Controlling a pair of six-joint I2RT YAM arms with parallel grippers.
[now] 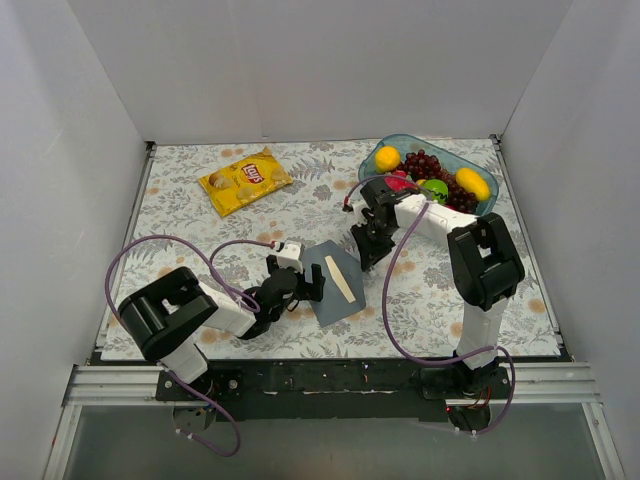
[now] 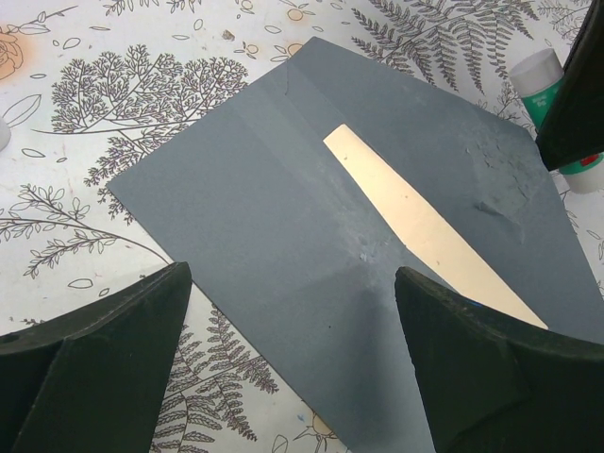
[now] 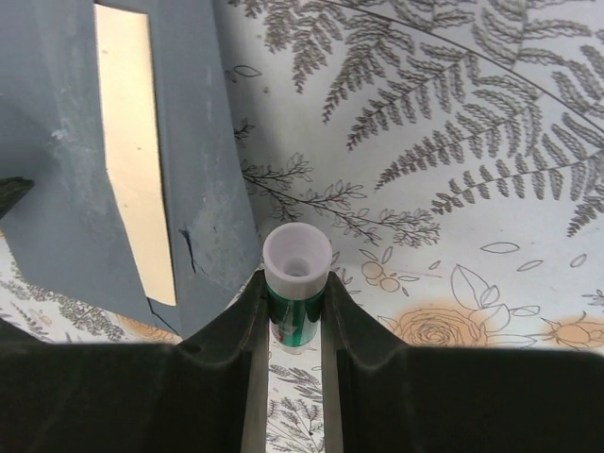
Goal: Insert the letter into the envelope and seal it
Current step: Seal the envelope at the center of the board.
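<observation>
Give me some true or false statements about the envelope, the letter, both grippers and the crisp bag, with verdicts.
1. The right gripper is shut on a glue stick. True.
2. The left gripper is clamped on the envelope. False: its jaws stand wide open at the envelope's edge, gripping nothing.
3. The letter lies bare beside the envelope. False: it sits inside the envelope, with only a strip showing.
4. The crisp bag lies apart from the envelope, toward the far left. True.
</observation>
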